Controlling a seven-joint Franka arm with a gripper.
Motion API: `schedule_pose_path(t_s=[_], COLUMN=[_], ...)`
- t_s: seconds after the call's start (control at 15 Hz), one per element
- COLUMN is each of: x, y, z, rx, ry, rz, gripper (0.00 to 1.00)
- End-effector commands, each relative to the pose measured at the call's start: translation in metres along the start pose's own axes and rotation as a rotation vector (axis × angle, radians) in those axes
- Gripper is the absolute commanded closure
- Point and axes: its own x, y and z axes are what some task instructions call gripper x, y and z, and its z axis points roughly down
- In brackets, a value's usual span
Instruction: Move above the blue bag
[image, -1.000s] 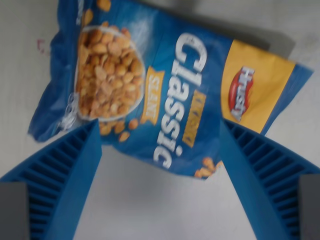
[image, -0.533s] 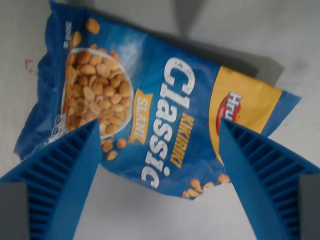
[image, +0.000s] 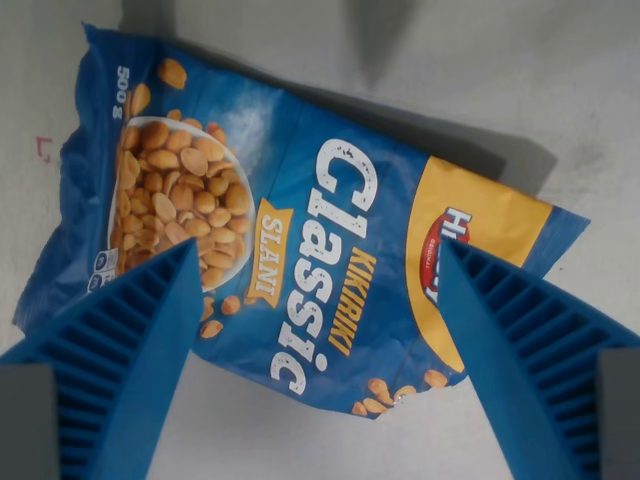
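Observation:
A blue snack bag (image: 300, 230) lies flat on a pale surface, filling the upper and middle part of the wrist view. It shows peanuts in a bowl, the word "Classic" and a yellow patch with a red logo. My gripper (image: 318, 300) is open above it. Its two ribbed blue fingers, one at the wrist view's left (image: 125, 370) and one at the right (image: 525, 360), stand wide apart over the bag's lower edge and hold nothing. They cover parts of the bag's lower edge.
The pale surface (image: 300, 430) lies all around the bag. A small red mark (image: 42, 150) is on it at the wrist view's left. Dark shadows (image: 380, 40) fall on it along the bag's top edge.
The whole scene has shifted down and to the left in the picture and looks a little smaller and sharper, so the camera has moved. The bag lies as before. The fingers stay open.

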Motion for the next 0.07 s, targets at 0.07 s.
schedule_pose_path(t_s=[0.07], x=[0.0091], y=[0.0040], z=[0.0006], rx=[0.009], ry=[-0.018], rz=[-0.028], gripper=[0.00])
